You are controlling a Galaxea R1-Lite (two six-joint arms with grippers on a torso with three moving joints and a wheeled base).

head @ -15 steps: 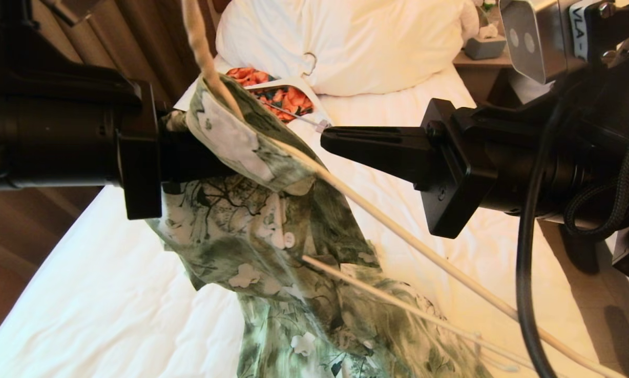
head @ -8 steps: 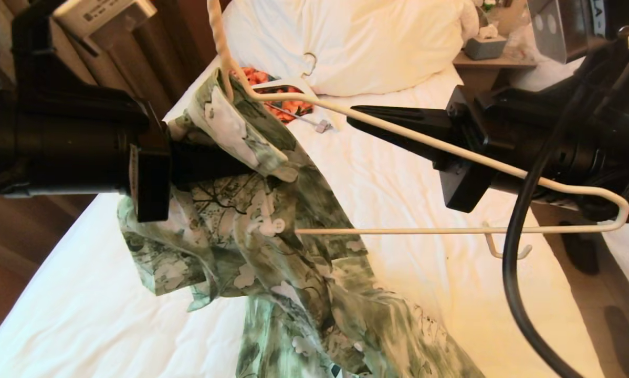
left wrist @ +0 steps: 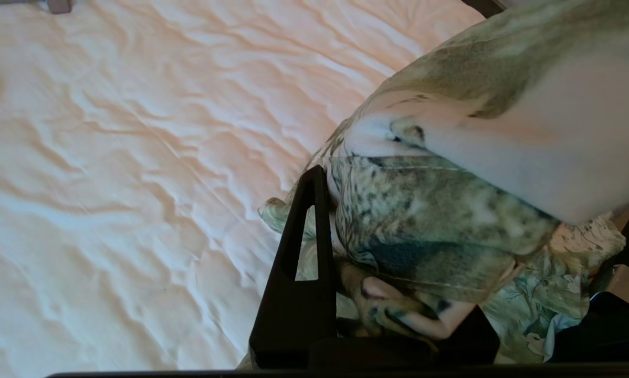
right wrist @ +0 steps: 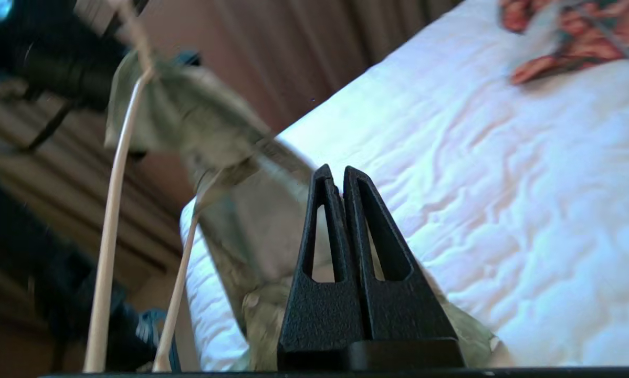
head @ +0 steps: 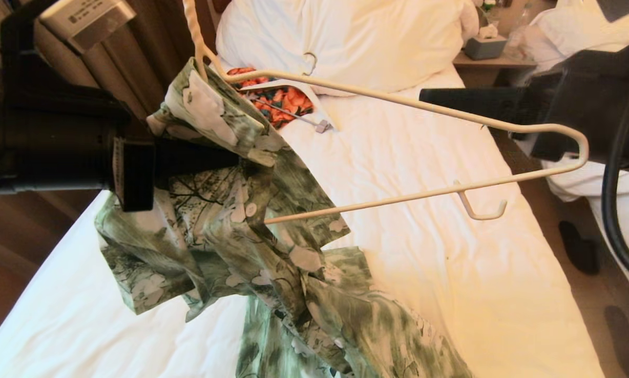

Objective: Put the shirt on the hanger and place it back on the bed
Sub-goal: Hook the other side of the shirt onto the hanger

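Brown curtains [head: 151,63] hang in vertical folds along the left side of the room. A small nightstand [head: 495,63] stands at the far right with a grey tissue box [head: 485,44] on top. Brown flooring [head: 603,294] shows at lower right, under warm light.

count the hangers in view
2: the thin cream wire hanger held up over the white-sheeted bed with the green floral shirt; a white hanger with metal hook by the white pillow.
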